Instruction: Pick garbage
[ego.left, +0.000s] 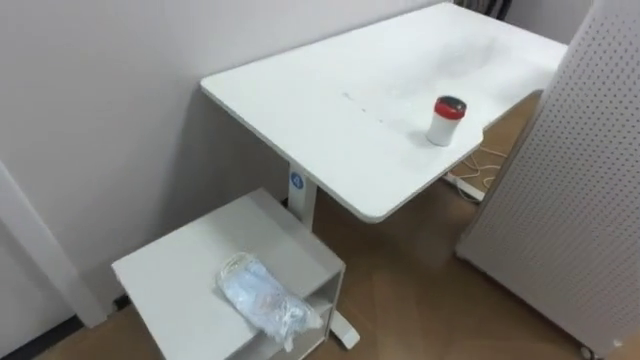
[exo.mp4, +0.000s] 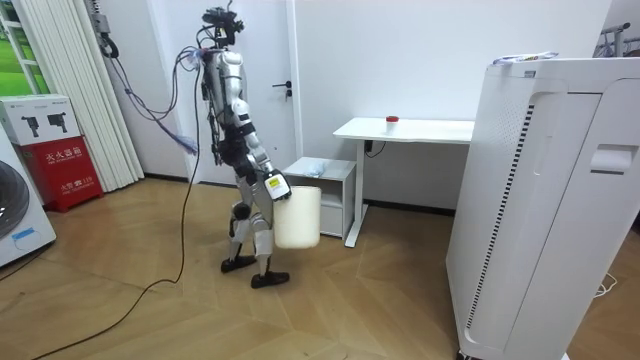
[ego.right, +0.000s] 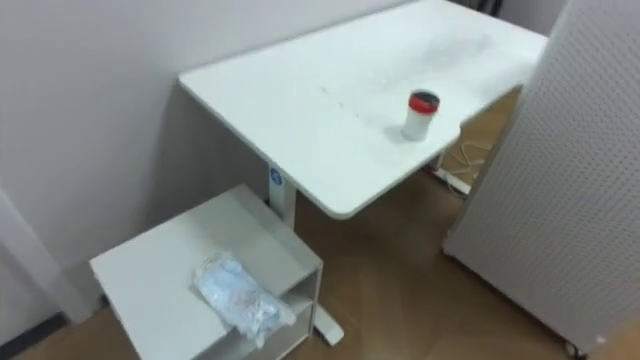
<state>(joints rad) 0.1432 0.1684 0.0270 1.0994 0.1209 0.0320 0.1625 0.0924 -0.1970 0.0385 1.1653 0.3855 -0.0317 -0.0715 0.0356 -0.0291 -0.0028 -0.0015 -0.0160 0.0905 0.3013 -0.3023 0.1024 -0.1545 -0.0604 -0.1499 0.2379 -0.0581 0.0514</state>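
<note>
The crumpled plastic wrapper (ego.left: 265, 295) lies on the near low cabinet (ego.left: 180, 270); its slack film may slip from a pinch. The right hand (exo.mp4: 275, 186) seemingly carries the white bin (exo.mp4: 298, 218); its fingers are nearly closed.

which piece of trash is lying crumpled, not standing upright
The clear plastic bag on the low white cabinet; the red-lidded cup stands upright on the higher white desk.

Not much to read here. At the far left of the room view a red box (exo.mp4: 72, 168) carries white characters, too small to make out. The white box (exo.mp4: 38, 118) on top of it bears black pictures. On the desk leg (ego.left: 305, 207) there's a round blue sticker (ego.left: 296, 181), print unreadable.
</note>
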